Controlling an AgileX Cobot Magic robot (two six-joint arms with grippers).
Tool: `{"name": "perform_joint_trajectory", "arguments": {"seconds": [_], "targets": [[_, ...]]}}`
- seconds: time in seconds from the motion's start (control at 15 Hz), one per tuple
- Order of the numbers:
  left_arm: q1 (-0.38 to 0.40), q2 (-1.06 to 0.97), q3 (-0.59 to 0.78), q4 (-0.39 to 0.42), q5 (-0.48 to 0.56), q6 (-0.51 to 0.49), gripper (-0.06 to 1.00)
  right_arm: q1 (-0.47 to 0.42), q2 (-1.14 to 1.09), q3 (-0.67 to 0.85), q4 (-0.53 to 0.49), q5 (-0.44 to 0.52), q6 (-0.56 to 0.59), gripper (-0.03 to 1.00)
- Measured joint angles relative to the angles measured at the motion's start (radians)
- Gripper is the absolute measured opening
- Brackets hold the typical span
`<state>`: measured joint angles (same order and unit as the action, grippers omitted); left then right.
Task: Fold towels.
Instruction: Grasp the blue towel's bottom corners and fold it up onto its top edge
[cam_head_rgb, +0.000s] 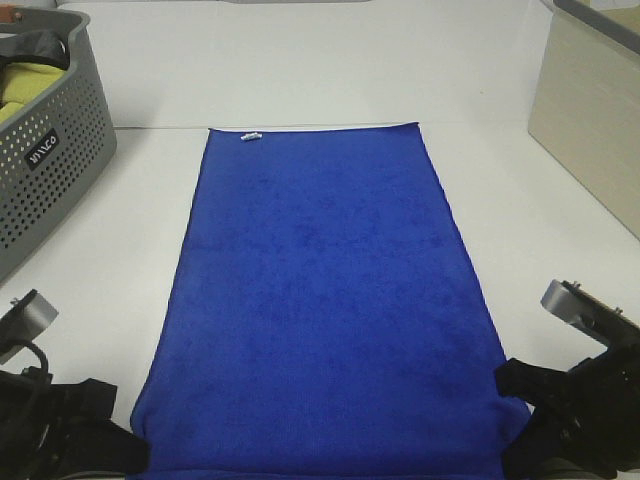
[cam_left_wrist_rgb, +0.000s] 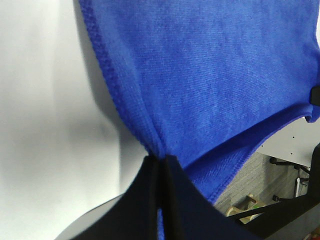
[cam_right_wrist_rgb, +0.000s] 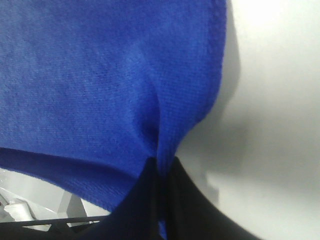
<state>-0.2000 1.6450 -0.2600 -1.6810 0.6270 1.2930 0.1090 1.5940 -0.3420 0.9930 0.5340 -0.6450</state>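
I count one towel (cam_head_rgb: 320, 300), blue, spread flat and lengthwise down the middle of the table (cam_head_rgb: 120, 240), with one small white tag (cam_head_rgb: 250, 136) on its far short edge. I can't make out any print on the tag. Two grippers are at the near end: my left gripper (cam_left_wrist_rgb: 161, 160) is clamped on the near left corner and my right gripper (cam_right_wrist_rgb: 161, 162) on the near right corner, jaws closed tight on the fabric. One grey basket (cam_head_rgb: 60, 170) stands far left holding one yellow-green cloth (cam_head_rgb: 25, 85). Its white lettering is too small for me to read.
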Motion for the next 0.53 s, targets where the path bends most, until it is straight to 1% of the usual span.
{"name": "perform_joint_trajectory", "arguments": {"seconds": [0.07,0.2,0.33,0.47,0.53], "targets": [[0.000,-0.013,-0.004,-0.001,0.002,0.000,0.00,0.000,-0.018,-0.015,-0.002,0.002,0.000,0.00],[0.000,-0.016,-0.060,0.000,-0.008,-0.022,0.00,0.000,-0.022,-0.085,-0.005,0.010,0.001,0.00],[0.000,-0.016,-0.155,0.022,-0.032,-0.061,0.00,0.000,-0.013,-0.213,-0.034,0.036,0.039,0.00],[0.000,-0.015,-0.269,0.055,-0.065,-0.088,0.00,0.000,0.019,-0.353,-0.094,0.059,0.104,0.00],[0.000,-0.010,-0.325,0.083,-0.090,-0.116,0.00,0.000,0.049,-0.437,-0.149,0.076,0.148,0.00]]}}
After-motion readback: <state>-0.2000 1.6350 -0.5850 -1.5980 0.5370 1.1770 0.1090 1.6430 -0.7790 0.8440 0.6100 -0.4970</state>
